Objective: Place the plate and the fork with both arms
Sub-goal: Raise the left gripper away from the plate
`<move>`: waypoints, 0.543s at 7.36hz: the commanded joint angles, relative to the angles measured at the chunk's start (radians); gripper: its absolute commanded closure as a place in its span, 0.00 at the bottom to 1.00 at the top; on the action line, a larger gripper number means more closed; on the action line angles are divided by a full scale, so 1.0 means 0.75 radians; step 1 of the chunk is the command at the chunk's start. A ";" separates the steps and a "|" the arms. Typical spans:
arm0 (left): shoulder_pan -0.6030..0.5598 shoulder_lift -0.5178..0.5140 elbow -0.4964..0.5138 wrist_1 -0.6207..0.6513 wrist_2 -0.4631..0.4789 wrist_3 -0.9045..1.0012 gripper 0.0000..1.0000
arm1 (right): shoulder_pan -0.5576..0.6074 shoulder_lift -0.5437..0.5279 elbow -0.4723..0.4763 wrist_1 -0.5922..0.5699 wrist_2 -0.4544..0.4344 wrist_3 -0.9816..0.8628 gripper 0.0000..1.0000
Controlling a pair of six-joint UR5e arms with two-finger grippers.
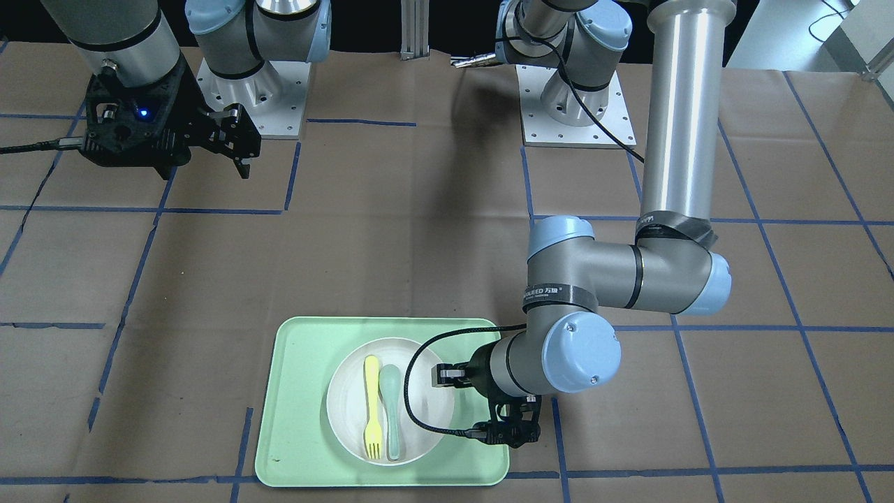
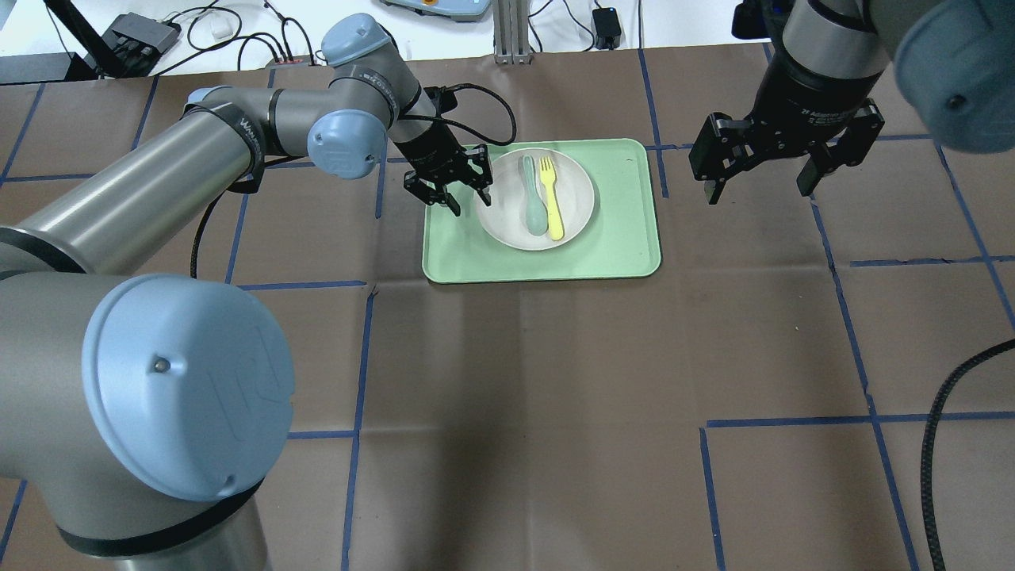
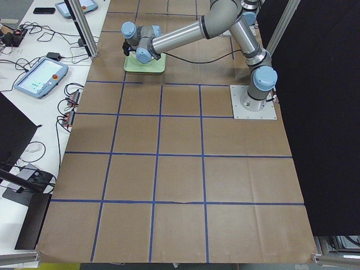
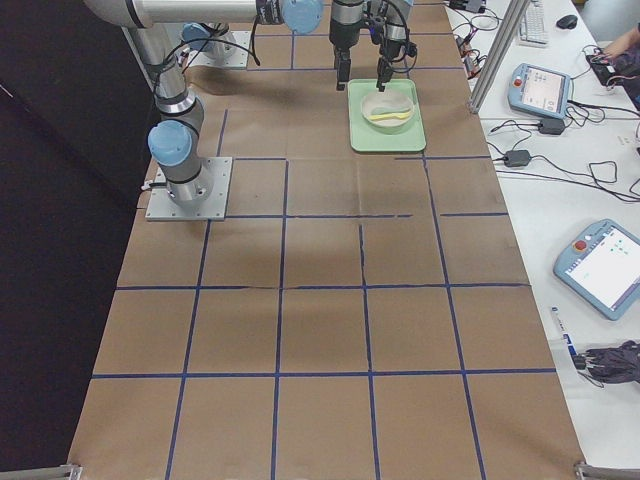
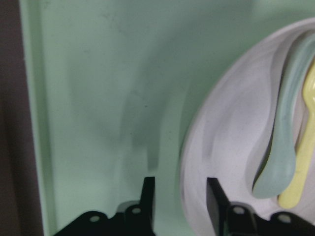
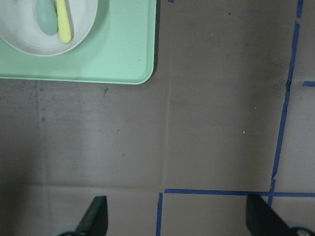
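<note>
The off-white plate (image 2: pixel 507 218) sits on the pale green tray (image 2: pixel 618 238). The yellow fork (image 2: pixel 550 198) lies in the plate beside a grey-green spoon (image 2: pixel 534 194). My left gripper (image 2: pixel 469 198) is low at the plate's left edge. In the left wrist view its open fingers (image 5: pixel 147 196) straddle the plate's rim (image 5: pixel 197 162), with gaps on both sides. My right gripper (image 2: pixel 757 186) is wide open and empty, hovering above the brown table to the right of the tray. Its wrist view shows the plate (image 6: pixel 29 39) and fork (image 6: pixel 63 19) at the top left.
The tray (image 1: pixel 300 419) lies at the table's far side from the robot's bases. The brown paper table (image 2: pixel 507 396) carries blue tape grid lines. Both arm bases (image 1: pixel 580 119) stand at the robot's edge. A black cable (image 1: pixel 419 391) loops over the plate in the front view.
</note>
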 commanded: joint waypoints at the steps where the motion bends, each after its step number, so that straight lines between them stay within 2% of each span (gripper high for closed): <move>1: 0.000 0.137 0.027 -0.208 0.135 0.001 0.16 | 0.000 0.000 0.000 -0.002 0.001 0.000 0.00; 2: 0.000 0.192 0.025 -0.215 0.225 0.001 0.11 | 0.000 -0.002 0.000 -0.004 0.001 0.002 0.00; 3: -0.002 0.245 0.025 -0.215 0.337 0.005 0.01 | -0.002 -0.004 -0.002 -0.006 0.003 0.002 0.00; 4: 0.000 0.317 0.005 -0.229 0.379 0.015 0.01 | -0.006 -0.004 -0.017 -0.014 0.001 -0.002 0.00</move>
